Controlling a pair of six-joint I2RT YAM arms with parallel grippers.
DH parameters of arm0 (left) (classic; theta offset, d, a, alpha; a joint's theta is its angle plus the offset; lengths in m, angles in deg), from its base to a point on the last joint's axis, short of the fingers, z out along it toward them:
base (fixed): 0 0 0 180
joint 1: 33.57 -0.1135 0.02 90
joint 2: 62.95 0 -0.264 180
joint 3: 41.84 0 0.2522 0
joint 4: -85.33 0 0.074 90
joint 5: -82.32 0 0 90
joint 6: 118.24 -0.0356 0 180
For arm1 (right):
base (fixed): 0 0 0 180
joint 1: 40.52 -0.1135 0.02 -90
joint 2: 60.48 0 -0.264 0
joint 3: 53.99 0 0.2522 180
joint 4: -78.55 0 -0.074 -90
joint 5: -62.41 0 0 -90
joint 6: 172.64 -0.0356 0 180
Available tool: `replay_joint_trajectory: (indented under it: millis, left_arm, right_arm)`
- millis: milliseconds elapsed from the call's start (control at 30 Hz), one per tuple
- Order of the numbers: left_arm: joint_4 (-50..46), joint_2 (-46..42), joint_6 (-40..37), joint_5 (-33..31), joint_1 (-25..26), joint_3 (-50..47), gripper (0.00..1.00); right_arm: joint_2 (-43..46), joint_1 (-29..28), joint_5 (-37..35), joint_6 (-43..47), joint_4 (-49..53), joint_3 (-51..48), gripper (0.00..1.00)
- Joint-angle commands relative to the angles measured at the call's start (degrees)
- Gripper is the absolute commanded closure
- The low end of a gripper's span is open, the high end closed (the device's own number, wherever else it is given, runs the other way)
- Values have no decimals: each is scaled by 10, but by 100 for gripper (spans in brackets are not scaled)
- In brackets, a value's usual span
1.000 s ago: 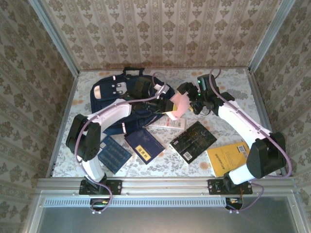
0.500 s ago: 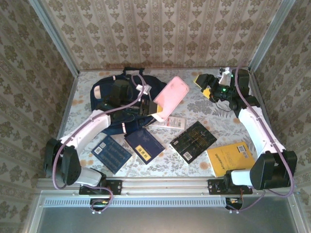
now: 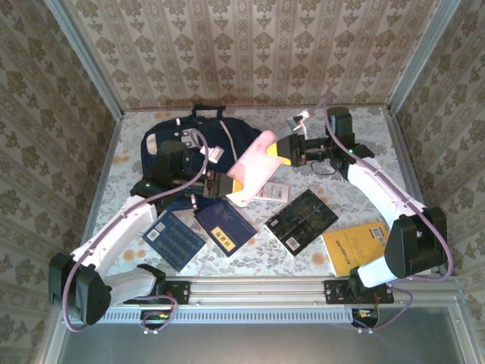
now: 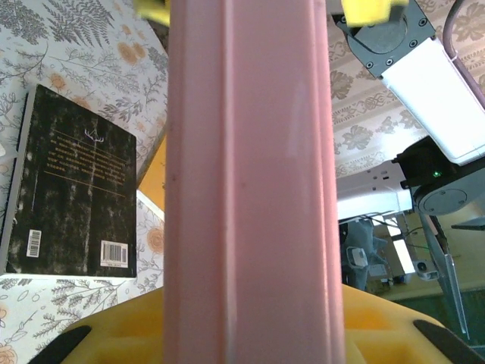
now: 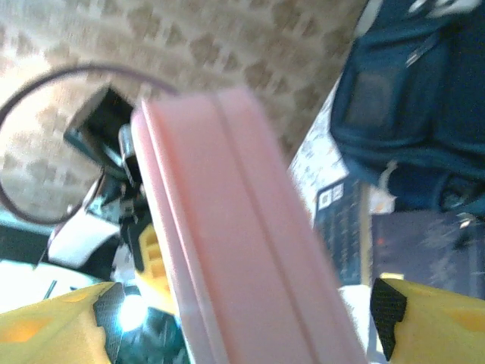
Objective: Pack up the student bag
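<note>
Starting at the left: left arm folded sharply at the elbow by the near-left corner, forearm stretched far and rightward over the floral-patterned counter [image 3: 125, 152]. At the far left of that counter, lying flat just beyond the wrist, the large navy-blue fabric student bag [image 3: 235, 136] with pale pink trim. Clamps, with the left pincer [image 3: 220, 184], the near end of a flat pink rectangular case [image 3: 254, 161], lifted off the counter and tilted up toward the far right. From the left wrist, case seen running straight up out of the yellow fingers [image 4: 379, 337]. Right of centre, right pincer [image 3: 282, 150] spread apart, one yellow finger on each side of the case's far end, gaps showing on both sides. Right arm bent at the elbow by the right edge, forearm reaching far and leftward. Beneath that forearm, flat on the counter, a black paperback book [image 3: 301, 220], then a yellow book [image 3: 355, 249] nearer the right.
</note>
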Motion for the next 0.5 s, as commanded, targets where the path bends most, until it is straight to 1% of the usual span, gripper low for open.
replay_joint_trajectory:
  millis: [0,33,100,233,367,467]
  left_arm:
    - [14,-19,0,23,-4,-11,78]
    - [14,-21,1,24,-5,-13,78]
    - [15,-21,4,23,-4,-16,78]
    - [45,-20,34,30,-4,-25,78]
    - [57,-23,45,34,-1,-28,78]
    - [62,-23,49,36,3,-29,78]
  right_arm:
    - [5,-2,50,17,-17,-5,19]
    - [8,-2,52,15,-21,-7,23]
    - [12,-3,55,13,-20,-6,28]
    - [17,-2,61,11,-23,-7,41]
    - [10,-3,56,3,-30,-10,42]
    - [2,-3,53,-25,-64,-16,40]
